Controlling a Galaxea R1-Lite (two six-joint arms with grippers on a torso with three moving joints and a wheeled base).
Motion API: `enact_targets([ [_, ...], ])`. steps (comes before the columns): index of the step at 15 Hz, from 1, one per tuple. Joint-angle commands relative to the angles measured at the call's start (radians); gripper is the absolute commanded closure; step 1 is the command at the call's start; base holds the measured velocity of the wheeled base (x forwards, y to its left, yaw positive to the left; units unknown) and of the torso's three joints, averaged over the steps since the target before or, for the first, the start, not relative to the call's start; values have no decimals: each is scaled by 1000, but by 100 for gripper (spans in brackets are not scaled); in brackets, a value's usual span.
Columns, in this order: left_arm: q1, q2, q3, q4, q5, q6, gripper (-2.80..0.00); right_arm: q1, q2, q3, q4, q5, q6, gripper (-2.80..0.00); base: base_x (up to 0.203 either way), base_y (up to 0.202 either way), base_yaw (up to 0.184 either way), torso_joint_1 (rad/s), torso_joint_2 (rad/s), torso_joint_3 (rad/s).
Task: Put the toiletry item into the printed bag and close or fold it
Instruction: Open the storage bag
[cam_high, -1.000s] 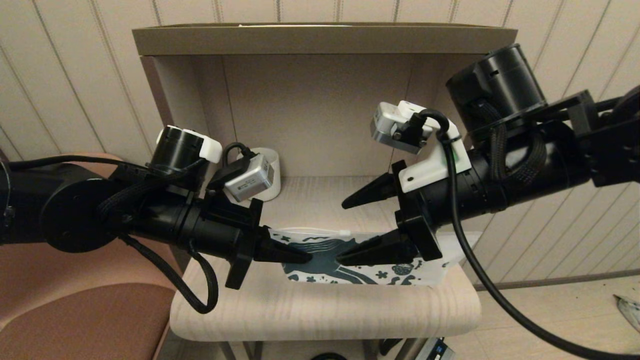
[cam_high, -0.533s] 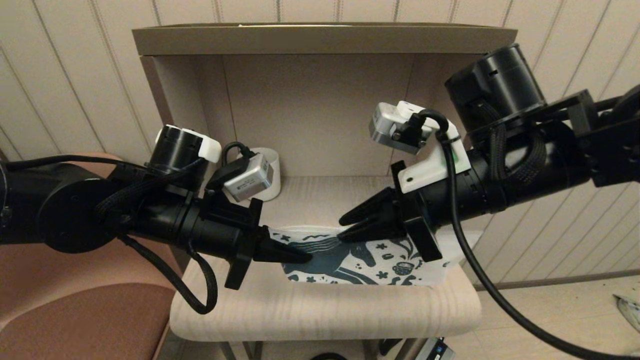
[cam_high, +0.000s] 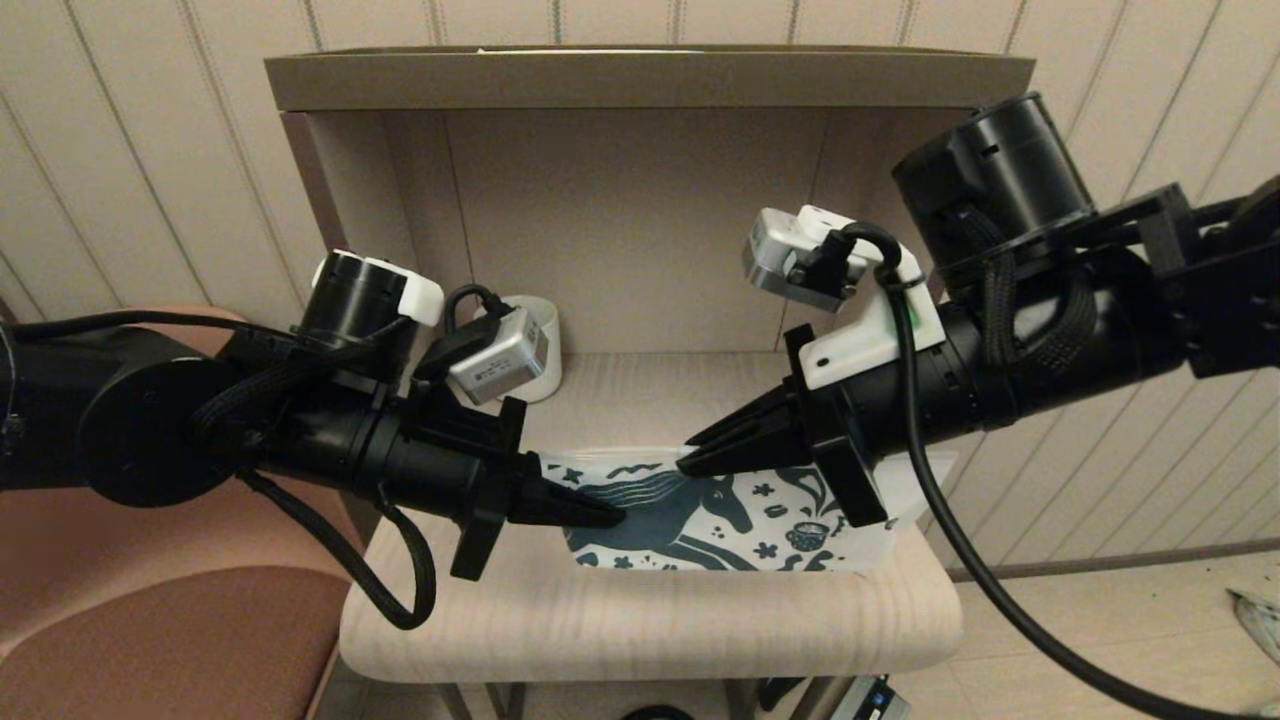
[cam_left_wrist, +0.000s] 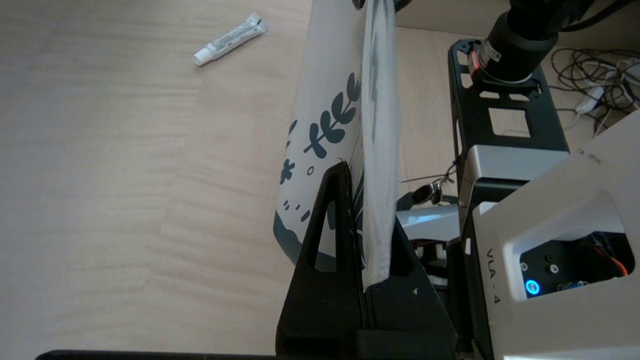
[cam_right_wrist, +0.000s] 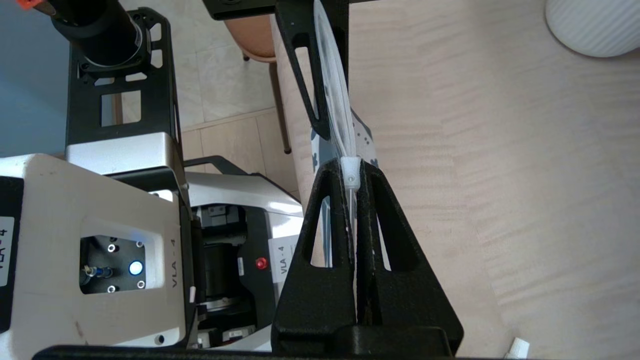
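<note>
The printed bag (cam_high: 720, 520) stands on edge on the light wooden tabletop (cam_high: 650, 620), held from both sides. My left gripper (cam_high: 612, 518) is shut on its left end, and the left wrist view shows the bag (cam_left_wrist: 325, 125) pinched between the jaws. My right gripper (cam_high: 690, 462) is shut on the bag's top edge, its tips closed around the white zip slider (cam_right_wrist: 350, 170). The toiletry item (cam_left_wrist: 230, 39), a slim white tube, lies loose on the table beyond the bag. It is hidden in the head view.
A white ribbed mug (cam_high: 535, 345) stands at the back left of the shelf niche, behind my left wrist. The niche's back wall (cam_high: 620, 230) and top board close in the space. A brown chair (cam_high: 150, 620) is at the left.
My right gripper was open around the bag a second ago. It has closed on the top edge at the slider and dropped slightly. The left gripper has held still.
</note>
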Motion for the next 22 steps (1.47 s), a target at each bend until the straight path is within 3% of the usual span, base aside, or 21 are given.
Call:
enact_targets([
  [1,0,1,1,0,-5,3,0,-13,-29,31,-1,3,-3,0,0,0,0,0,0,0],
  [12,-9,12,2,0,-4,6,0,-216,-255,297,-82,14,-7,0,0,0,0,0,0,0],
  [18,-12,16,4,0,-4,6,0,-370,-345,366,-87,81,-10,0,0,0,0,0,0,0],
  [22,-14,16,4,0,-4,7,0,-386,-360,393,-87,86,-11,0,0,0,0,0,0,0],
])
